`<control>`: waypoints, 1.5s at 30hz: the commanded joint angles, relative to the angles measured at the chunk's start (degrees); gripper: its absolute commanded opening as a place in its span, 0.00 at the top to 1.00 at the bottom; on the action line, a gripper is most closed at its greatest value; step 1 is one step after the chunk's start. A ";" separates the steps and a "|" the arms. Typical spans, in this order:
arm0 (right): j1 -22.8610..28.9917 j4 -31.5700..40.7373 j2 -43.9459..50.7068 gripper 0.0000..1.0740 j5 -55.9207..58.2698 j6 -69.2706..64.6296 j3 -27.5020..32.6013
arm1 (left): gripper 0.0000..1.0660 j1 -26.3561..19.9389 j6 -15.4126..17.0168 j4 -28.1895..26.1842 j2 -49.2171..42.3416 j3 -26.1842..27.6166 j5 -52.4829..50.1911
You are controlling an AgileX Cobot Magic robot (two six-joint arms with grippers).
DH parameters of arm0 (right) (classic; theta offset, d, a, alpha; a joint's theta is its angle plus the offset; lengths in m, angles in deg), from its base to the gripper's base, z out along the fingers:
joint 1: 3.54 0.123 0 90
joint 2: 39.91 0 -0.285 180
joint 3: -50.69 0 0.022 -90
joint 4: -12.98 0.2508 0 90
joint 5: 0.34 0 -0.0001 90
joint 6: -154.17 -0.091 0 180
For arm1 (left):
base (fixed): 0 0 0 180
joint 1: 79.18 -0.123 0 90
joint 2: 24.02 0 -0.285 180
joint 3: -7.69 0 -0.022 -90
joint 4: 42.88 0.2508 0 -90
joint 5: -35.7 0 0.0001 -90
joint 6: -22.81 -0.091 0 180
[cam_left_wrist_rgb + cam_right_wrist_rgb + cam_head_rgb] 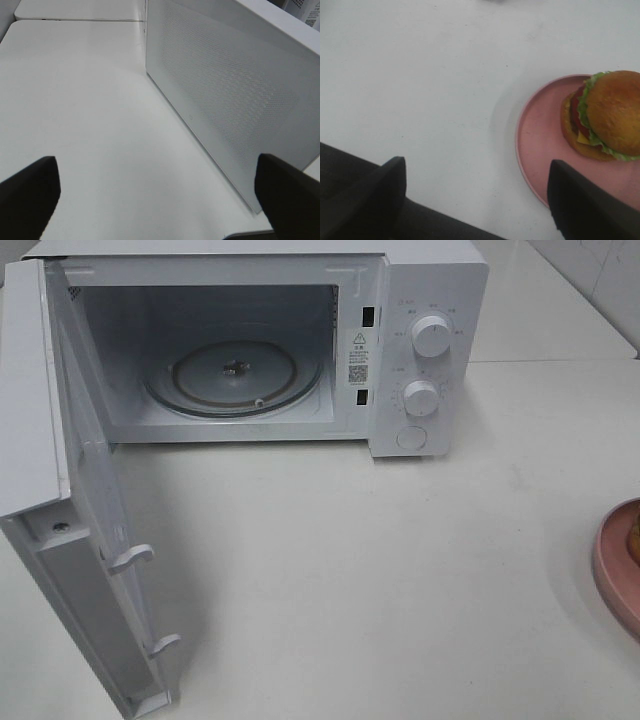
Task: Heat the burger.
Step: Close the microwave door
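Right wrist: burger on plate.

One microwave — two knobs — one burger, one plate.

Microwave: white sticker on the inner frame right of the cavity carries a warning triangle, small print too tiny to read, and a QR code below it. Control panel has faint markings around both knobs and a small red mark at top, all illegible. No readable text elsewhere.
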 commanded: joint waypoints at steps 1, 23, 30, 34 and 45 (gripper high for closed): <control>-3.09 -0.17 2.35 0.29 0.92 0.23 1.03 | 0.08 -0.17 -0.06 -0.17 -0.86 -0.11 -0.63; -22.86 7.51 24.01 0.29 -0.06 9.40 3.95 | 0.08 -0.17 -0.06 -0.17 -0.86 -0.11 -0.63; -24.01 7.33 27.96 0.29 -0.06 9.17 3.95 | 0.08 -0.17 -0.06 -0.17 -0.86 -0.11 -0.63; -24.01 7.33 27.96 0.29 -0.06 9.11 3.95 | 0.08 -0.17 -0.06 -0.17 -0.86 -0.11 -0.63; -24.01 7.28 27.96 0.29 -0.06 8.94 3.95 | 0.08 -0.17 -0.06 -0.17 -0.86 -0.11 -0.63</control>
